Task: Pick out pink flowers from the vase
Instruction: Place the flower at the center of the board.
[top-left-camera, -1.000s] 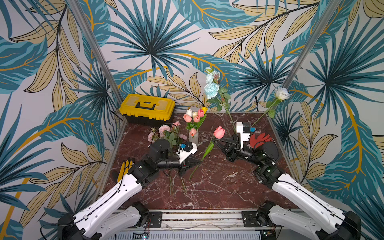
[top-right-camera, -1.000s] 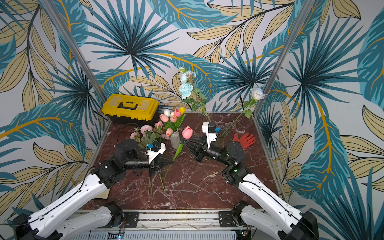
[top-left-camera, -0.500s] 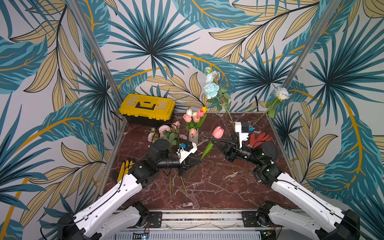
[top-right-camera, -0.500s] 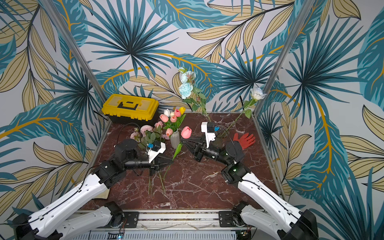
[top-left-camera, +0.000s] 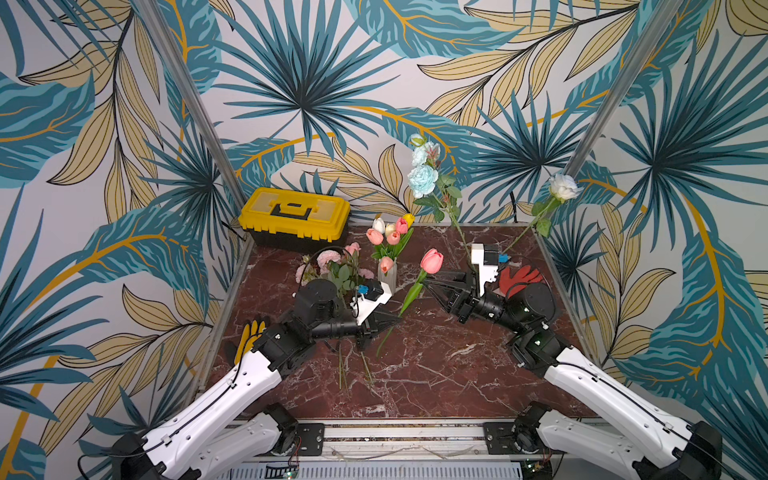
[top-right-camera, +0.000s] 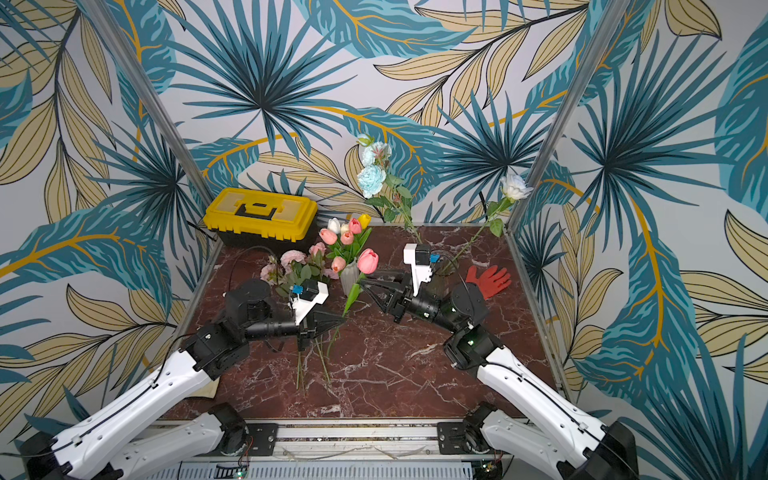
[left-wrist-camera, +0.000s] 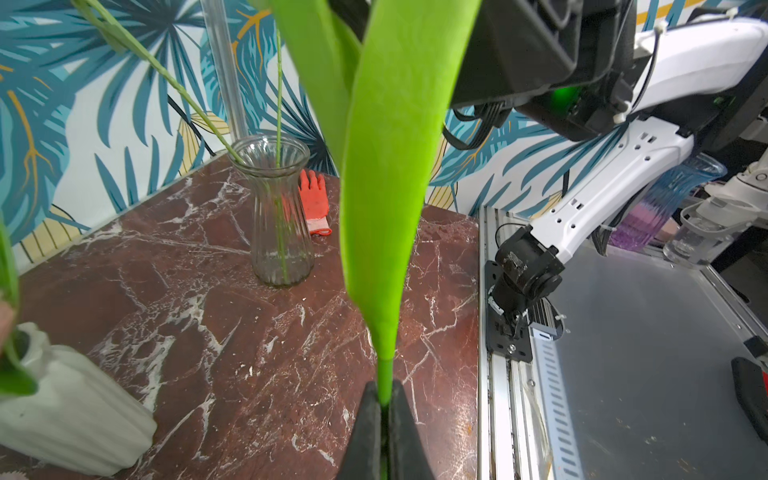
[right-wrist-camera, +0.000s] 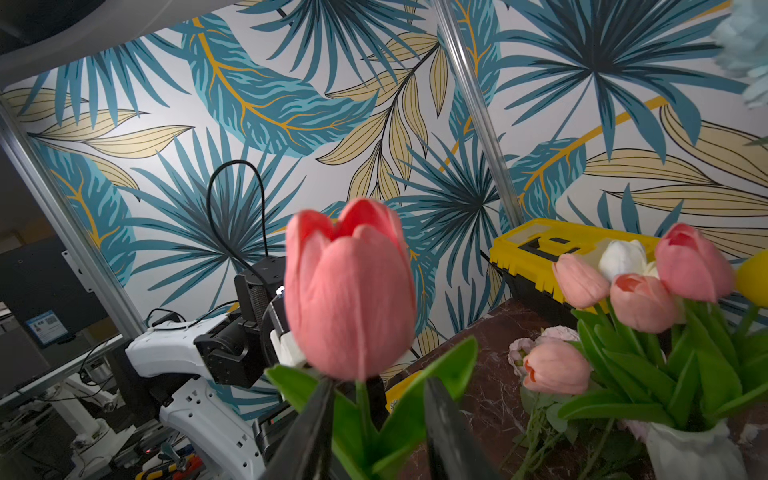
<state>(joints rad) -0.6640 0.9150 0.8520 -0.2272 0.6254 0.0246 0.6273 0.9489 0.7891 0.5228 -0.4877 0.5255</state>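
Pinching the pink tulip (top-left-camera: 431, 261) stem between the left gripper (left-wrist-camera: 384, 392) fingertips, jaws closed tight on it. Straddling the same stem just under the bloom with the right gripper (right-wrist-camera: 377, 384), jaws parted, gap either side inside the fingers. Reaching inward with both arms, wrists roughly level, fingertips facing each other.

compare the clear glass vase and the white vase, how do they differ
The glass vase is see-through; the white vase is opaque. The glass vase holds only two thin stems, while the white vase holds a tight bunch of tulips. The glass vase stands beside the red glove; the white vase stands apart from it. Both stand upright on the marble table and have ribbed sides.
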